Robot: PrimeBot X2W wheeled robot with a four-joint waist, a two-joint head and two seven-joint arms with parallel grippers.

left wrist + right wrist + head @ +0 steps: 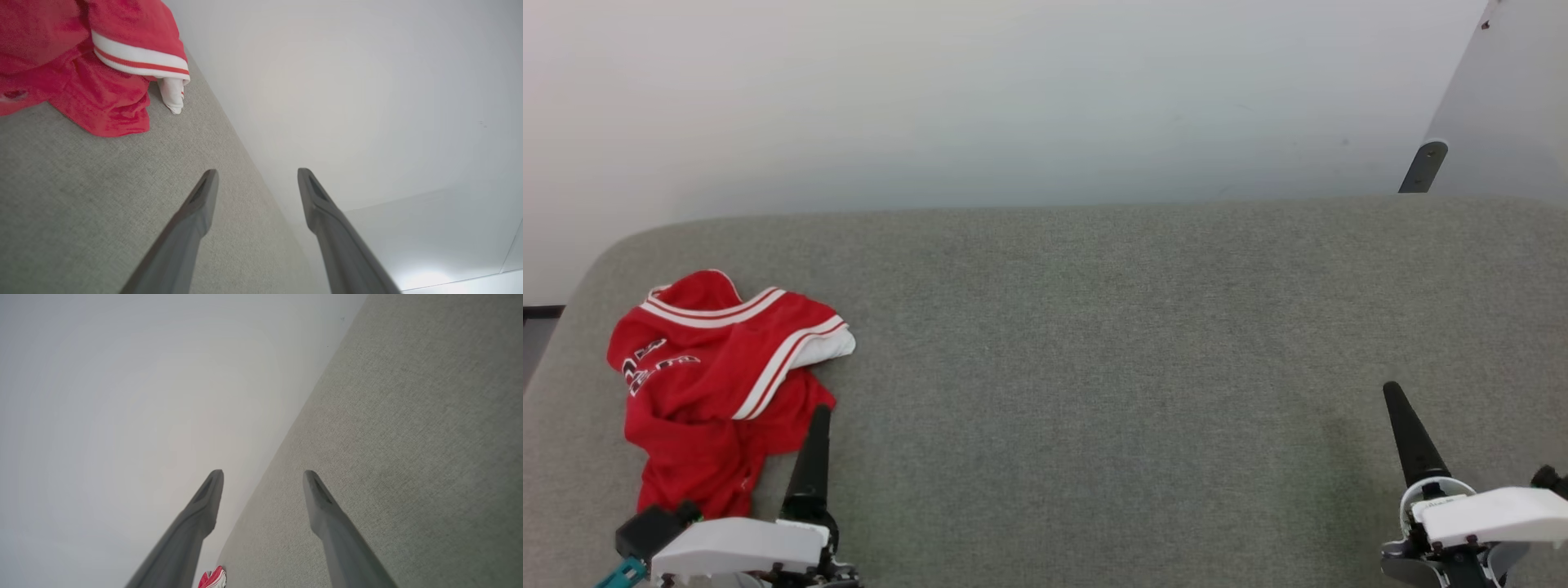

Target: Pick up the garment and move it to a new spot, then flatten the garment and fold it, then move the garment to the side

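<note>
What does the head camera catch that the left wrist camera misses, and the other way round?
Head view: the whole crumpled red jersey with its printed lettering, the right gripper at the lower right, and a dark bracket at the upper right. Left wrist view: both jaws of the left gripper, standing well apart with nothing between them. Both: the jersey, the grey fabric surface, the pale wall.
</note>
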